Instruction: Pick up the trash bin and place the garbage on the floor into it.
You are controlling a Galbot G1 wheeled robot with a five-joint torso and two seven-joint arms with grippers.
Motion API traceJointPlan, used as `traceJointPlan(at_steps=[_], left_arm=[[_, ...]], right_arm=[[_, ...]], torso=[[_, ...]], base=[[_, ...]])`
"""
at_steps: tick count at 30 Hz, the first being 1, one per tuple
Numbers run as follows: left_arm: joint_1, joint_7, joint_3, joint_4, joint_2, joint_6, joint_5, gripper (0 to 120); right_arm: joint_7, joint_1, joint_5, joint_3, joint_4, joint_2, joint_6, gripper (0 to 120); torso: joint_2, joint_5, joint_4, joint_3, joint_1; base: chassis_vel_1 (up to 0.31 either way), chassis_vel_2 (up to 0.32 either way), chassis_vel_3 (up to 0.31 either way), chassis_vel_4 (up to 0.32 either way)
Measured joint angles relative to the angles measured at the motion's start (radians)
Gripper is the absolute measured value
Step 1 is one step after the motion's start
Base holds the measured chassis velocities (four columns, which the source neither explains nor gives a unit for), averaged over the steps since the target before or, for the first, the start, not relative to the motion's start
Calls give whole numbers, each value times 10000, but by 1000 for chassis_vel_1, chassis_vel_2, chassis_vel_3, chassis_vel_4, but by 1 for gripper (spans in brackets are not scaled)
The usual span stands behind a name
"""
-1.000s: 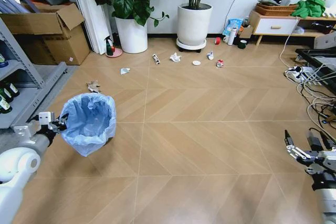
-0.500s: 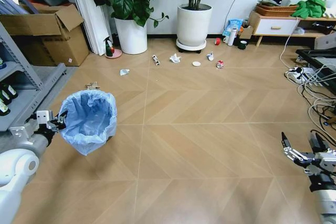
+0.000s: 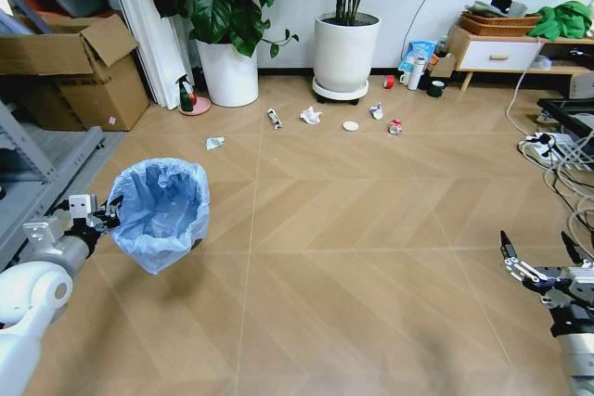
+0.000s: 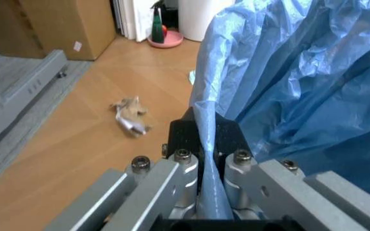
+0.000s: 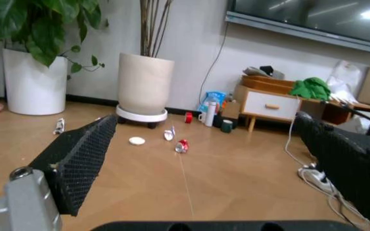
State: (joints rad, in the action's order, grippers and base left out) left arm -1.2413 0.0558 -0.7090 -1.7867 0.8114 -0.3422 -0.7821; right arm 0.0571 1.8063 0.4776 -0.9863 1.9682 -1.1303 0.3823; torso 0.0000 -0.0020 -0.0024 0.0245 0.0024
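Note:
The trash bin [image 3: 160, 212], black with a baggy light-blue liner [image 4: 288, 86], hangs above the floor [image 3: 353, 229] at my left. My left gripper [image 3: 102, 215] is shut on its rim, and the liner is pinched between the fingers [image 4: 205, 139]. The garbage lies far ahead: a small paper scrap [image 3: 214, 143], a white wrapper [image 3: 275, 119], a white wad [image 3: 311, 116], a white disc [image 3: 350, 125], a blue-white packet [image 3: 376, 111] and a red-white can [image 3: 395, 127]. A tan wad [image 4: 131, 115] lies just beyond the bin. My right gripper [image 3: 536, 261] hovers open low on the right.
Two white plant pots [image 3: 230, 71] [image 3: 345, 48] stand at the back wall, with a cardboard box [image 3: 79, 67] and a metal rack [image 3: 37, 173] on the left. On the right are a low cabinet [image 3: 497, 48], a white bottle [image 3: 416, 67], a green mug [image 3: 435, 88] and cables [image 3: 566, 150].
The whole head view has shifted, so the camera moved; the rack slid off left and the tan wad is now hidden by the bin. Both grippers stay as they were.

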Motion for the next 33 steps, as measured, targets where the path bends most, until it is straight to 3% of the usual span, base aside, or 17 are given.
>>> traceJointPlan(at_steps=[20, 33], left_arm=[[83, 14, 42, 29, 5, -4, -53, 0], [64, 38, 64, -32, 11, -41, -108, 0]], right_arm=[[75, -67, -105, -3, -22, 28, 139, 100], [206, -77, -231, -45, -107, 8, 471, 100]], torso=[[0, 1, -1, 0, 1], [0, 0, 0, 0, 0]], base=[[-292, 310, 295, -322], [-149, 272, 136, -261]])
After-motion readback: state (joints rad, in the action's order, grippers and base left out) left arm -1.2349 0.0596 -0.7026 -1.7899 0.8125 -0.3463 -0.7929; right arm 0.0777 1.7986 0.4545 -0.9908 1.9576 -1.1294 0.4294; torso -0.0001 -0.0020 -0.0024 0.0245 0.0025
